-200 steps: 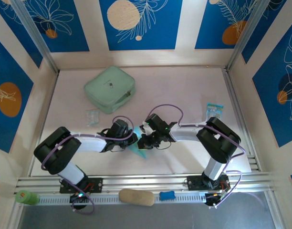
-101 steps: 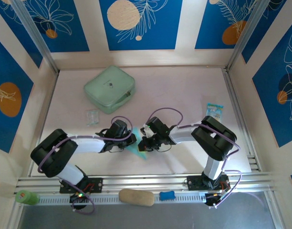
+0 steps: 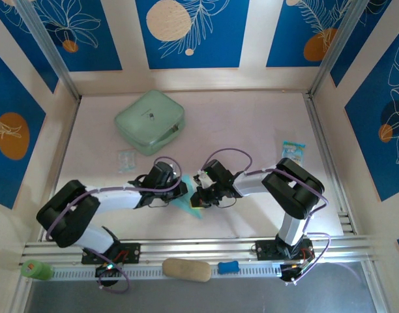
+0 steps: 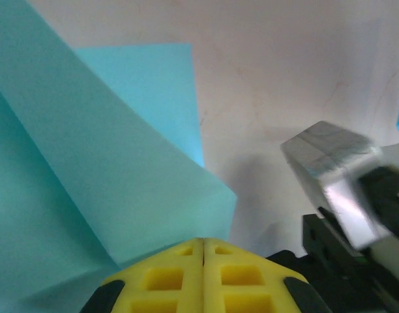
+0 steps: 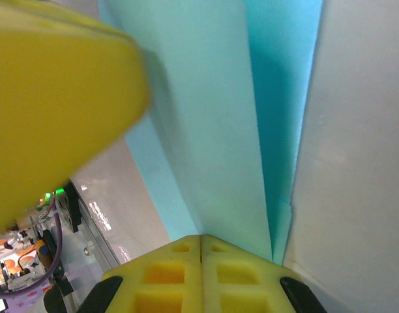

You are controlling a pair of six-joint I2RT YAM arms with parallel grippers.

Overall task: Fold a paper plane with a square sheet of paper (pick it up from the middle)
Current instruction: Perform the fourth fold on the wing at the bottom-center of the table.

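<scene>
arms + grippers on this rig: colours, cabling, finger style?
The left arm and right arm match: white link shells, bulky black joint housings, and a purple cable looping along each. The left gripper and right gripper have blocky yellow fingers with square recessed pockets.
</scene>
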